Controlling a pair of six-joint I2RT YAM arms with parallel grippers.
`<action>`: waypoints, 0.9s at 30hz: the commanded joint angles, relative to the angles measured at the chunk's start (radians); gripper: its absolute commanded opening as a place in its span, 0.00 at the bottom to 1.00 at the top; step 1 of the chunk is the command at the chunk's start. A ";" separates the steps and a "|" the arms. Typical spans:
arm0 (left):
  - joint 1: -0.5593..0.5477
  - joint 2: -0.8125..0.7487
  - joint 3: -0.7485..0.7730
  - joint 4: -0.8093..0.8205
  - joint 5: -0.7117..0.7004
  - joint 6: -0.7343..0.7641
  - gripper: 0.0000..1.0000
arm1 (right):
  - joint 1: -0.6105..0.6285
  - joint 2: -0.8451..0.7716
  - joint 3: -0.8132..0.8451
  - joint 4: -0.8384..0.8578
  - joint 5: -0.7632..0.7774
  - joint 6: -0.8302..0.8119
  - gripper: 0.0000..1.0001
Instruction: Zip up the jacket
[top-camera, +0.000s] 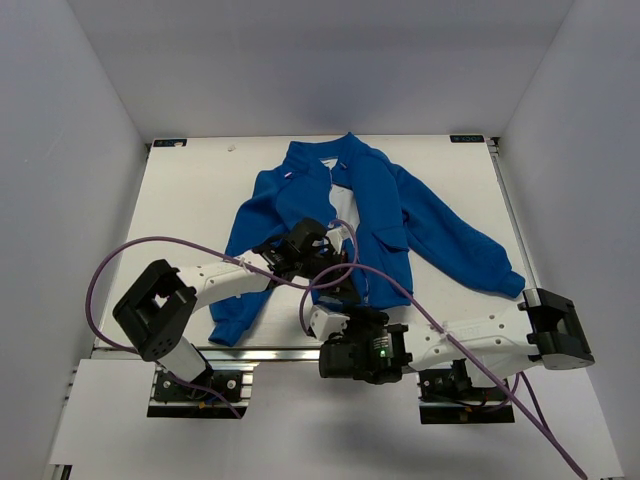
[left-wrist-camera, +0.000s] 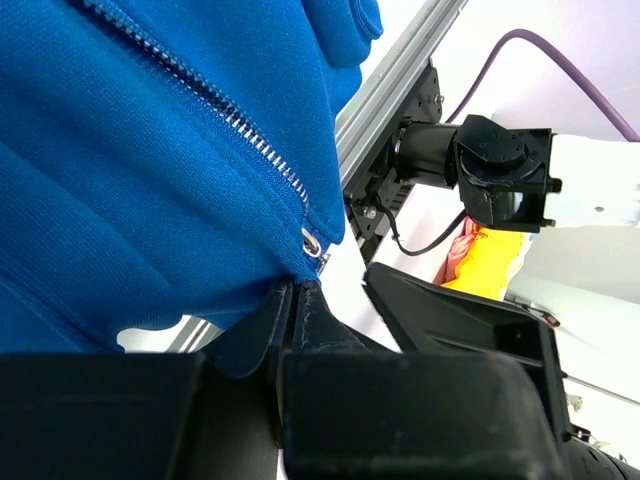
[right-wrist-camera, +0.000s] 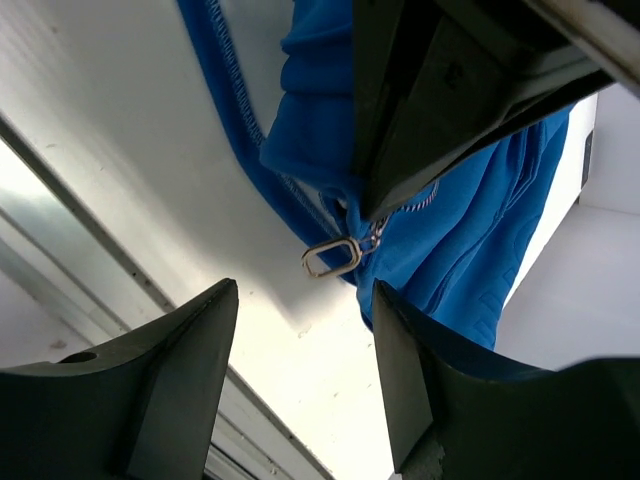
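Observation:
The blue jacket (top-camera: 380, 200) lies flat on the white table, collar at the far side, its front gaping over white lining near the top. My left gripper (left-wrist-camera: 295, 298) is shut on the jacket's bottom hem, right beside the lower end of the zipper (left-wrist-camera: 230, 120); from above it sits at the hem (top-camera: 335, 285). In the right wrist view the metal zipper pull (right-wrist-camera: 332, 257) hangs off the hem just under the left gripper's black fingers (right-wrist-camera: 430, 90). My right gripper (right-wrist-camera: 305, 300) stands open just short of the pull, touching nothing.
The table's (top-camera: 200, 200) near edge carries an aluminium rail (top-camera: 280, 352), directly below both grippers. The two arms crowd together there, with purple cables (top-camera: 120, 260) looping over the left arm. Grey walls enclose the table on three sides.

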 joint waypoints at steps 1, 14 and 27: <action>0.001 -0.041 0.040 -0.022 0.070 0.007 0.00 | -0.019 0.001 -0.008 0.073 0.021 -0.062 0.61; 0.003 -0.042 0.054 -0.062 0.087 0.017 0.00 | -0.057 0.024 -0.055 0.130 0.049 -0.168 0.65; 0.005 -0.038 0.052 -0.062 0.104 0.011 0.00 | -0.079 0.027 -0.079 0.164 0.081 -0.185 0.49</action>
